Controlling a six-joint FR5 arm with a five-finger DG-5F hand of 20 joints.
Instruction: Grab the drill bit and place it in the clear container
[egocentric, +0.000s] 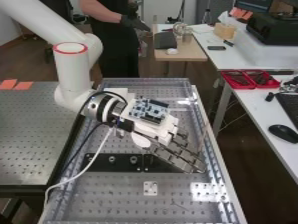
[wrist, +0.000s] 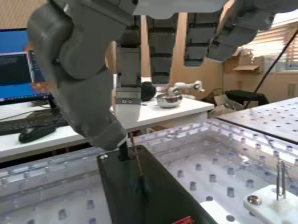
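1. Your hand (egocentric: 178, 153) is over one end of the black plate (wrist: 163, 197). Fingers (wrist: 161, 52) look pretty straight and slightly spread, thumb (wrist: 106, 131) bent in; I don't see a closed pinch.
2. The drill bit (wrist: 138, 162) is the thin rod over that plate, leaning a little, top end just beside the thumb tip. Can't tell if it touches the plate.
3. I'd line it up between thumb and nearest finger before squeezing, or you'll probably knock it sideways.
4. Pinch gently, it's skinny and could roll.
5. Then go straight up off the plate before heading sideways, imo.
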